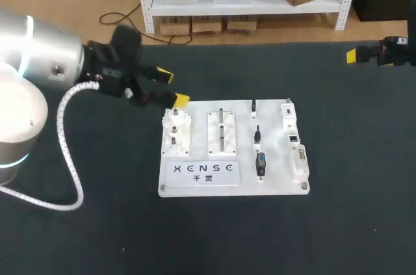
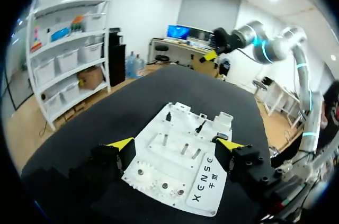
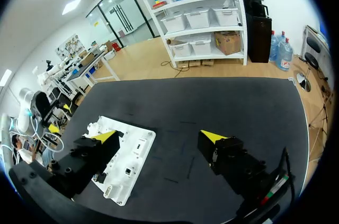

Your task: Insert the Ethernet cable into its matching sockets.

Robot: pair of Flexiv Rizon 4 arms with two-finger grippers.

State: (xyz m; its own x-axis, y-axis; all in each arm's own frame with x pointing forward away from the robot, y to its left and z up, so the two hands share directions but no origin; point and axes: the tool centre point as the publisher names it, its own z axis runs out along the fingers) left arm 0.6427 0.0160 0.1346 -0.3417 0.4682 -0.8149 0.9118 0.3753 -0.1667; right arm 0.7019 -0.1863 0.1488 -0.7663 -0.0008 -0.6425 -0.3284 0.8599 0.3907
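The white connector board (image 1: 195,170) lies mid-table, with small black plugs (image 1: 260,163) in a column and white sockets (image 1: 294,138) along its right side. I cannot pick out an Ethernet cable for certain. My left gripper (image 1: 174,88) hovers open over the board's far left corner, holding nothing. In the left wrist view the board (image 2: 212,173) lies below and ahead of that gripper (image 2: 176,147). My right gripper (image 1: 354,55) is at the far right table edge, away from the board. The right wrist view shows it (image 3: 159,136) wide open and empty, with the board (image 3: 135,152) under one of its fingers.
The board also carries white gears (image 1: 175,125) at its left and a white plate with upright metal pins beside them. Bare black tabletop (image 1: 97,236) surrounds the board on all sides.
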